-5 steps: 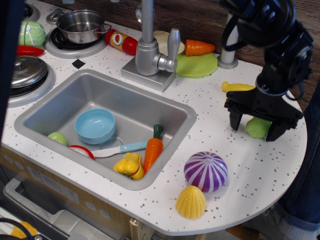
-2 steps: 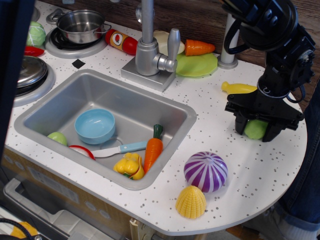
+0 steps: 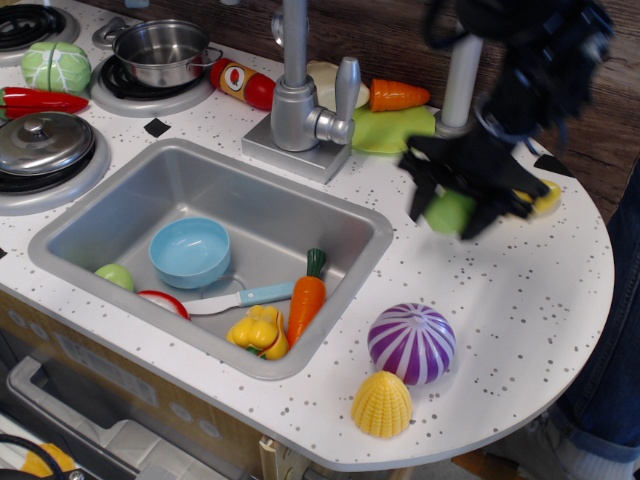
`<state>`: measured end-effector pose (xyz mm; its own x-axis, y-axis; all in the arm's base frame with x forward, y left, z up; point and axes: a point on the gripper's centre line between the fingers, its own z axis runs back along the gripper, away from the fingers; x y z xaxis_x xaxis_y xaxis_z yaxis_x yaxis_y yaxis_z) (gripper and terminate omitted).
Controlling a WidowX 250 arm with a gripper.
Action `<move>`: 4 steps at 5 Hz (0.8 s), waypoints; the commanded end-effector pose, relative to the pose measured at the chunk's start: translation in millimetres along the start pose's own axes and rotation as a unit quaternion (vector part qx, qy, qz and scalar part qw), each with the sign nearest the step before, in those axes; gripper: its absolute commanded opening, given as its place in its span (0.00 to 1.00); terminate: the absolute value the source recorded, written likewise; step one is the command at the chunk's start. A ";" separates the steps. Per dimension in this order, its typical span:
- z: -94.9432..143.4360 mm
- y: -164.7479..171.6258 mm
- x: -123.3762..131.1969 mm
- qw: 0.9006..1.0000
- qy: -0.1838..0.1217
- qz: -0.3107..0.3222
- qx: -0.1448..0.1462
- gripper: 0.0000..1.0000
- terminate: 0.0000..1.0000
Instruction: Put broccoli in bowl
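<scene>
Speckled counter (image 3: 520,290), broccoli (image 3: 449,212) gripped in tool (image 3: 452,209)

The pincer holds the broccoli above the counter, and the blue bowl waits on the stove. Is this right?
Not quite. The pincer does hold the broccoli above the counter, but the blue bowl sits inside the sink, as the observation.image view shows.
</scene>
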<state>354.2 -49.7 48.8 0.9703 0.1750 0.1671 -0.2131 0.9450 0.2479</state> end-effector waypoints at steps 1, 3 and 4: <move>16.3 79.1 10.8 1.000 -0.007 -0.017 0.019 0.00 0.00; -10.2 168.5 -0.5 0.998 0.007 -0.057 0.039 0.00 0.00; -35.1 196.2 -11.8 0.997 0.011 -0.069 -0.008 0.00 0.00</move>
<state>296.0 146.7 37.1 0.9949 0.0392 0.0929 -0.0584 0.9752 0.2136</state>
